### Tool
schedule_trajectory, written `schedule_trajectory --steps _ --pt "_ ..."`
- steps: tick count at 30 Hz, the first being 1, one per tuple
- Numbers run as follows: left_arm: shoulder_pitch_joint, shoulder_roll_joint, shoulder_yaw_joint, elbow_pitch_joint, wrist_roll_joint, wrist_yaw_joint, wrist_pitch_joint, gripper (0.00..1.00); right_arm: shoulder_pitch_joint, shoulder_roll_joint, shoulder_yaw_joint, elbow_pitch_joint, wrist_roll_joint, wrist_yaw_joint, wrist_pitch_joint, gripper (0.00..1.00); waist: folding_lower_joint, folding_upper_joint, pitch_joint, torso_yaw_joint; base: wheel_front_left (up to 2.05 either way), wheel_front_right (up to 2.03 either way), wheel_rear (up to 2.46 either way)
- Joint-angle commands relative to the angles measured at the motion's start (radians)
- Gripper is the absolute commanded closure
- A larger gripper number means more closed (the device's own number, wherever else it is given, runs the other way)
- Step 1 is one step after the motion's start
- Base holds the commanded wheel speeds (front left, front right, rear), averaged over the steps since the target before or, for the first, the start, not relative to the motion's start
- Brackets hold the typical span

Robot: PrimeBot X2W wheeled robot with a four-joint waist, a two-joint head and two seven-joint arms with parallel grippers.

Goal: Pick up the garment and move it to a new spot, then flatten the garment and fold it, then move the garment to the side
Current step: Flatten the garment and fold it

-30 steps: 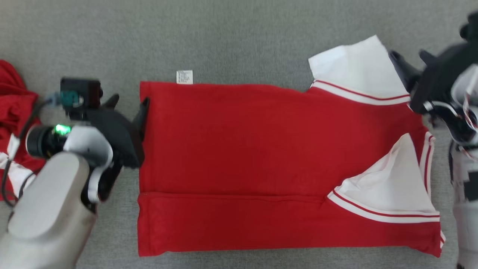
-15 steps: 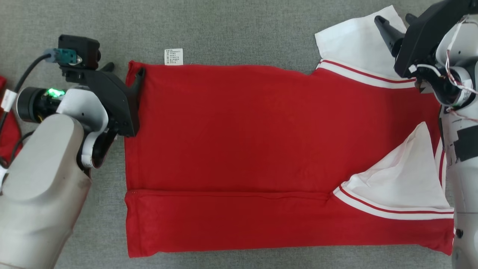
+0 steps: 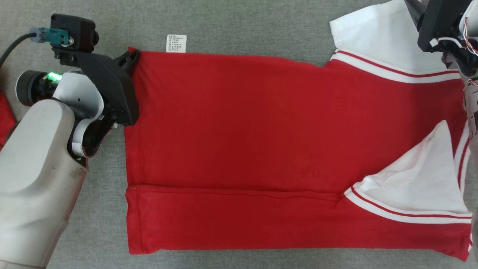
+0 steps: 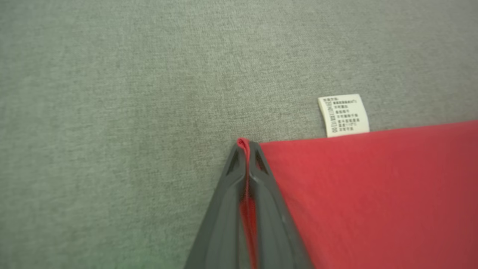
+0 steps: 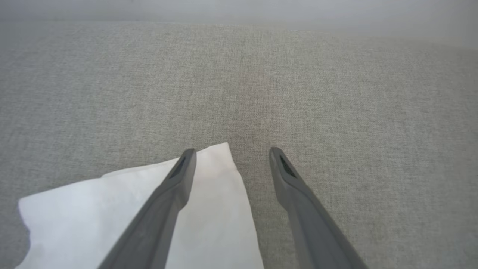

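left tool (image 4: pixel 246 148) pinches a corner of the flat red knit shirt (image 3: pixel 239 123), right tool (image 5: pixel 232 152) spread open over its white sleeve (image 5: pixel 214 224)

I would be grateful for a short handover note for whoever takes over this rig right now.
Left gripper: shut on the far left corner of the garment.
Right gripper: open around the tip of the white sleeve, not gripping.
Done: garment spread flat on the grey surface, near edge apparently folded in.
To do: grip the sleeve, finish folding, move it aside.
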Motion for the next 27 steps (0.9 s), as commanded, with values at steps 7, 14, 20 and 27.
schedule_trajectory --steps 7,14,20,27 --pt "0.02 0.013 -0.015 0.035 0.004 0.023 0.014 1.0 -0.022 0.01 0.013 0.095 -0.016 0.001 0.072 0.0 0.0 -0.0001 0.032 0.029 0.0 0.0 0.0" --pt "0.019 0.003 -0.008 0.037 0.01 0.034 -0.029 1.0 -0.015 -0.008 0.062 0.095 0.014 0.0 0.059 1.0 0.0 -0.0001 0.03 0.019 0.0 0.0 0.0" --pt "0.02 0.003 0.015 0.033 0.042 0.064 -0.147 1.0 -0.029 -0.027 0.065 0.053 0.032 -0.001 -0.122 1.0 0.0 -0.0001 0.001 0.006 0.0 0.0 0.0" --pt "0.031 -0.028 0.019 0.038 0.057 0.062 -0.294 1.0 0.019 -0.054 0.061 0.047 0.084 -0.001 -0.251 1.0 0.0 -0.0001 -0.058 -0.004 0.0 0.0 0.0"
